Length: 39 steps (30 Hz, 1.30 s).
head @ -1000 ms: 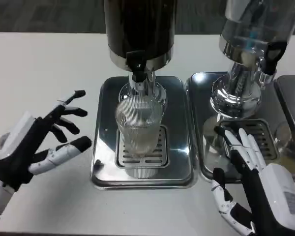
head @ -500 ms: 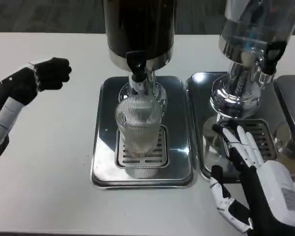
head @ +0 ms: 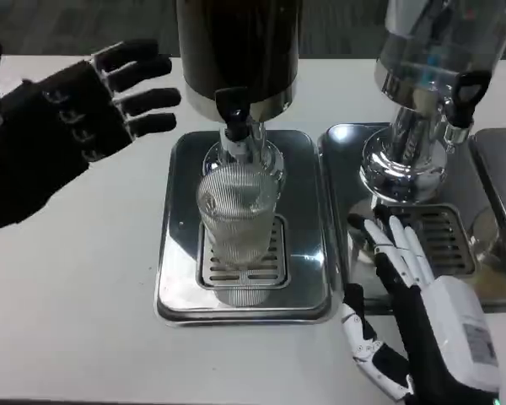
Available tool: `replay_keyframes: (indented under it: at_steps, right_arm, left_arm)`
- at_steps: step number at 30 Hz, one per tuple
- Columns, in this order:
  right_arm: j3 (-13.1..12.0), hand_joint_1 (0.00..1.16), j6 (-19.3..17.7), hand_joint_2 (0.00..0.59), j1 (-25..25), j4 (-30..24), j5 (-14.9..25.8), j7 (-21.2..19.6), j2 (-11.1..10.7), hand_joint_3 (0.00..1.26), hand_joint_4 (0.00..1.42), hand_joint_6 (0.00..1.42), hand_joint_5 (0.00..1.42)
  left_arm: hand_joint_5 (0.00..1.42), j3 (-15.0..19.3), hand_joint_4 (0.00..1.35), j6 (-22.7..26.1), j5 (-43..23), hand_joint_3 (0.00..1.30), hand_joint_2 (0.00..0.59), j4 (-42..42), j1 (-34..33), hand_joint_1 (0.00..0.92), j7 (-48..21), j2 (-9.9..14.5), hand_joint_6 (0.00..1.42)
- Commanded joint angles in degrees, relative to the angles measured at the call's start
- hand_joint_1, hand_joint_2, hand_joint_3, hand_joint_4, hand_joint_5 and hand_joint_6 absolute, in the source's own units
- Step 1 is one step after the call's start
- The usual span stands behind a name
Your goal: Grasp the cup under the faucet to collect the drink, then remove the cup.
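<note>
Two hands spread, grasping nothing: left hand (head: pixel 76 118) at ten o'clock of the cup (head: pixel 236 224), wrist cut off; right hand (head: pixel 422 321) at four.

I see the clear ribbed glass cup (head: pixel 236 221) standing upright on the slotted grate of the shiny rectangular metal drip tray (head: pixel 179 297), roughly at the tray's middle. Its walls carry fine vertical ridges, and it looks empty as far as I can tell. Directly above the cup's open mouth hangs the black-handled chrome faucet (head: pixel 233 125), which juts from the base of the dark cylindrical drink dispenser (head: pixel 239 52) at the tray's far end. The faucet's spout sits just over the cup's far rim; whether they touch I cannot tell. I see no liquid running from the faucet.
</note>
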Motion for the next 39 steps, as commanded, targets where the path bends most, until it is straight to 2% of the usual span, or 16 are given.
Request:
replay_keyframes:
  at_steps: [1, 8, 16, 27, 35, 39]
  right_arm:
    - [0.28, 0.54, 0.26, 0.583, 0.76, -0.37, -0.25, -1.38, 0.47, 0.13, 0.0, 0.34, 0.0]
    - [0.72, 0.54, 0.35, 0.583, 1.26, 0.38, -0.3, -2.71, 0.99, 0.13, 0.01, 0.34, 0.0]
    - [1.32, 0.54, 0.65, 0.583, 1.1, 0.87, -0.34, -3.63, 1.37, 0.14, 0.01, 0.34, 0.01]
    - [1.48, 0.54, 0.42, 0.583, 0.56, 1.29, -0.06, -4.0, 1.65, 0.14, 0.01, 0.34, 0.01]
    - [1.66, 0.54, 0.54, 0.583, 0.16, 2.33, 0.26, -4.34, 2.37, 0.15, 0.02, 0.34, 0.01]
    - [1.52, 0.53, 0.61, 0.583, -0.05, 2.73, 0.57, -4.32, 2.75, 0.15, 0.02, 0.34, 0.01]
  left_arm:
    - [0.14, 0.12, 0.06, 6.39, 1.78, 0.17, 0.069, 3.69, -5.36, 0.0, -3.42, 1.04, 0.15]
    - [0.14, -0.04, 0.06, 8.96, 6.26, 0.17, 0.068, 11.82, -12.2, 0.0, -5.37, 0.35, 0.13]
    - [0.13, 0.04, 0.07, 6.41, 11.6, 0.18, 0.063, 19.55, -18.18, 0.0, -7.1, -1.72, 0.11]
    - [0.14, -1.81, 0.1, 5.64, 15.56, 0.22, 0.064, 19.03, -20.3, 0.0, -10.11, -5.14, 0.12]
    - [0.13, -1.7, 0.1, 3.41, 17.48, 0.24, 0.063, 19.61, -21.82, 0.0, -9.09, -5.53, 0.12]
    - [0.13, -1.21, 0.1, 0.8, 18.36, 0.24, 0.064, 19.28, -21.84, 0.0, -7.88, -5.88, 0.12]
